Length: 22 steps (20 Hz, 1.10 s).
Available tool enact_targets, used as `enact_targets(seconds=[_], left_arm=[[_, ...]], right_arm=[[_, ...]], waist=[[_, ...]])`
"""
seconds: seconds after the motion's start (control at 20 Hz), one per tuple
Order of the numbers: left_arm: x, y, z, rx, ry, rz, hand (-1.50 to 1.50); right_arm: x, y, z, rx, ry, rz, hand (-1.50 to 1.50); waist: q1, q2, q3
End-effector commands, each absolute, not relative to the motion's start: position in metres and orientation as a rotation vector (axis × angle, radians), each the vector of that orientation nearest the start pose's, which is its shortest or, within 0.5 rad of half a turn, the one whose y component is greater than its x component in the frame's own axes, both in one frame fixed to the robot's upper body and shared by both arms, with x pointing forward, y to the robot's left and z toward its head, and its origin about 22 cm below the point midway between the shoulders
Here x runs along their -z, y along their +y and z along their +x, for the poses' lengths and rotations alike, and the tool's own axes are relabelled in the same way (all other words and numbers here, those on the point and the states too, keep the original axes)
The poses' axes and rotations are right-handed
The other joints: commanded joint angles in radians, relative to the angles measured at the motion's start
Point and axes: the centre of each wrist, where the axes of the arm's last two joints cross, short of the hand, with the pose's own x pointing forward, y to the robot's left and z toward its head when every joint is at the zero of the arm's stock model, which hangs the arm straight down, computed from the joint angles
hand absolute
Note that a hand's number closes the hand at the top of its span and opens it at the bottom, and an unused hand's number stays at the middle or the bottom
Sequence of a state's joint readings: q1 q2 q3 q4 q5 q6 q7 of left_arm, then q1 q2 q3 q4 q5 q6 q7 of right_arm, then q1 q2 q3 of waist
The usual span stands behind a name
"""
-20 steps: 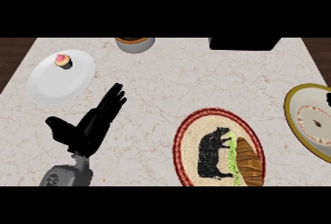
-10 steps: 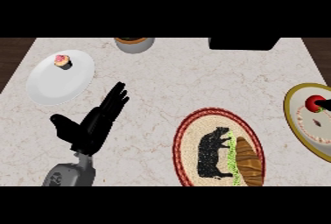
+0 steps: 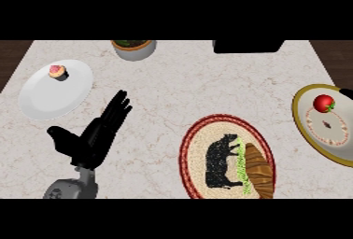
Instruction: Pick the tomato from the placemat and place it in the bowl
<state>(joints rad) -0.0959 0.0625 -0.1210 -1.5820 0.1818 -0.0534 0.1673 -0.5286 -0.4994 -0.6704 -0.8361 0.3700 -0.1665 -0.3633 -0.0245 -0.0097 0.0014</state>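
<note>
black left hand (image 3: pixel 93 140) resting at lower left, fingers straight and spread, red tomato (image 3: pixel 324 102) with green stem lying in the bowl (image 3: pixel 303 122)

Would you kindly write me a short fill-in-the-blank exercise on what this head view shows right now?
1. The tomato lies in the gold-rimmed ____ at the right edge.
2. The left hand rests over the counter with its fingers ____.
3. The croissant lies on the round placemat, right of its black ____ figure.

Missing words: bowl; open; cow
</note>
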Motion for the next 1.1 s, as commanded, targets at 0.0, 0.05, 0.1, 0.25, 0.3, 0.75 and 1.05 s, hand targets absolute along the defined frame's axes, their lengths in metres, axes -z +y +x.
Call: enact_targets(seconds=[0.0,0.05,0.1,0.25,0.3,0.75,1.05], left_arm=[[-0.011,0.216,0.251,0.098,-1.453,-0.226,0.00],[-0.018,0.220,0.256,0.093,-1.480,-0.218,0.00],[-0.023,0.224,0.259,0.078,-1.458,-0.215,0.00],[-0.009,0.219,0.253,0.076,-1.471,-0.214,0.00],[-0.023,0.227,0.255,0.070,-1.482,-0.215,0.00],[-0.011,0.225,0.244,0.042,-1.459,-0.179,0.00],[-0.022,0.229,0.237,0.045,-1.483,-0.192,0.00]], right_arm=[[-0.074,-0.473,0.286,0.129,-1.870,-0.920,-1.50],[-0.064,-0.467,0.279,0.175,-1.897,-0.880,-1.50],[-0.063,-0.472,0.263,0.157,-1.901,-0.842,-1.50],[-0.052,-0.469,0.222,0.182,-1.965,-0.791,-1.50],[-0.050,-0.481,0.194,0.160,-1.976,-0.823,-1.50],[-0.022,-0.438,0.021,0.115,-2.034,-0.780,1.50],[-0.010,-0.416,-0.100,0.111,-1.947,-0.753,1.50]], waist=[[-0.030,-0.009,-0.004],[-0.025,-0.007,-0.003],[-0.041,-0.012,-0.004],[-0.056,-0.012,-0.005],[-0.058,-0.014,-0.004],[-0.086,-0.010,-0.004],[-0.079,-0.010,0.001]])
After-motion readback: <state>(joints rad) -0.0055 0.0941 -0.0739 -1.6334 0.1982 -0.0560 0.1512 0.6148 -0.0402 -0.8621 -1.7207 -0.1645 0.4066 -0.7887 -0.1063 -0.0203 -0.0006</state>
